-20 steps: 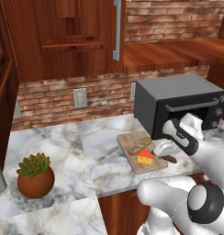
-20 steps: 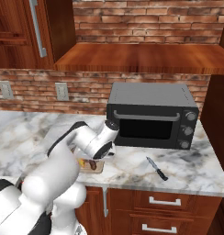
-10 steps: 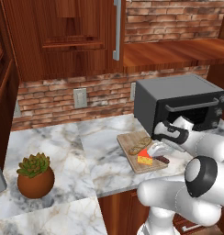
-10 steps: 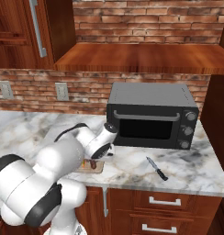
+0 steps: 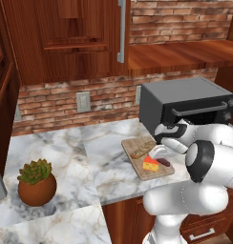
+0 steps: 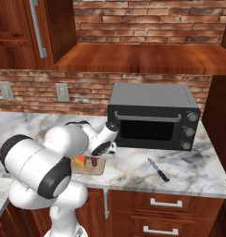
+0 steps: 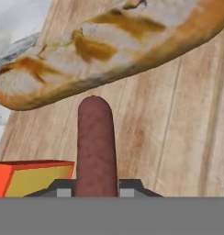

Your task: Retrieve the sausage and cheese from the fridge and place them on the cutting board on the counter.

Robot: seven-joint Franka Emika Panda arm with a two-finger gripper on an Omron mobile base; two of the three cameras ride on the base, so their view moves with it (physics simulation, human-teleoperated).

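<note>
— Red-brown, that cylinder between your fingers (image 7: 95, 190)?

— Yes, the sausage (image 7: 96, 146). My fingers are clamped on its near end, and it points out over the cutting board (image 7: 178, 137), toward the bread loaf (image 7: 109, 50) that lies across the board's far part.

— And the cheese?

— The cheese (image 7: 31, 176) is just beside the sausage, on the same board. From the left base view I see its yellow wedge (image 5: 150, 163) next to the sausage (image 5: 164, 162), with the loaf (image 5: 142, 148) behind them.

— Where does the board sit?

— On the marble desk (image 5: 90, 157), to the left of the dark microwave (image 5: 185, 107). A black-handled knife (image 6: 157, 170) lies further along the desk, well apart from the board, and a potted succulent (image 5: 36, 182) stands at the other end.
</note>
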